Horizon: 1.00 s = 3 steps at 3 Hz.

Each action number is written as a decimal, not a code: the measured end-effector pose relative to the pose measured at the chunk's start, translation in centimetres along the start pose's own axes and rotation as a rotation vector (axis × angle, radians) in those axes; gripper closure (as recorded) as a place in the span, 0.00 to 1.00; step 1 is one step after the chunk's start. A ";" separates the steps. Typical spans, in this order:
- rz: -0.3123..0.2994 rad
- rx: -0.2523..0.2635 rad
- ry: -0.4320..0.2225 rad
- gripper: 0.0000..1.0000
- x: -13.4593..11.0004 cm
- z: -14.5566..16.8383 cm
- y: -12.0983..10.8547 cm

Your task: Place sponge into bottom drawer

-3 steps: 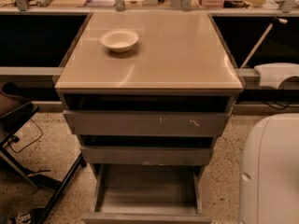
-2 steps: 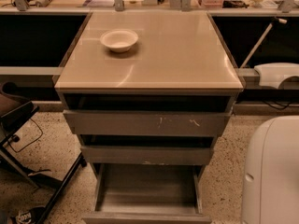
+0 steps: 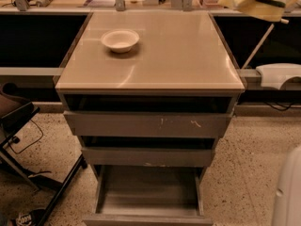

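The white robot body (image 3: pixel 288 192) has drawn back to the lower right edge and shows less than a second ago. The gripper is in view at the upper right, shut. The bottom drawer (image 3: pixel 148 194) stays pulled open; the sponge is nowhere visible. The bowl (image 3: pixel 120 40) stays on the cabinet top (image 3: pixel 178 55).

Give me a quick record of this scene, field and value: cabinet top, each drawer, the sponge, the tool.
cabinet top: holds a white bowl near its back left corner
top drawer: slightly out, front scuffed
middle drawer: slightly out
bottom drawer: pulled out furthest, no sponge seen inside
sponge: not in view
tool: in view
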<state>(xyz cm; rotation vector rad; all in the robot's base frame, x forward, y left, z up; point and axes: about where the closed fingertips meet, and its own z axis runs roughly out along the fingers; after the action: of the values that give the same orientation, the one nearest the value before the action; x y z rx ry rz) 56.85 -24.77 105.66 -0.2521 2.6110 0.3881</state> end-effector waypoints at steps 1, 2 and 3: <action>0.033 0.040 -0.046 1.00 0.6 -1.2 -0.7; 0.036 0.040 -0.070 1.00 -0.1 -1.0 -0.9; 0.044 0.000 -0.094 1.00 0.1 1.4 -1.5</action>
<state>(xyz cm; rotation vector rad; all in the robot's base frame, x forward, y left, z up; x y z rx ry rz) 57.75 -25.73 104.12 -0.1730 2.5276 0.4050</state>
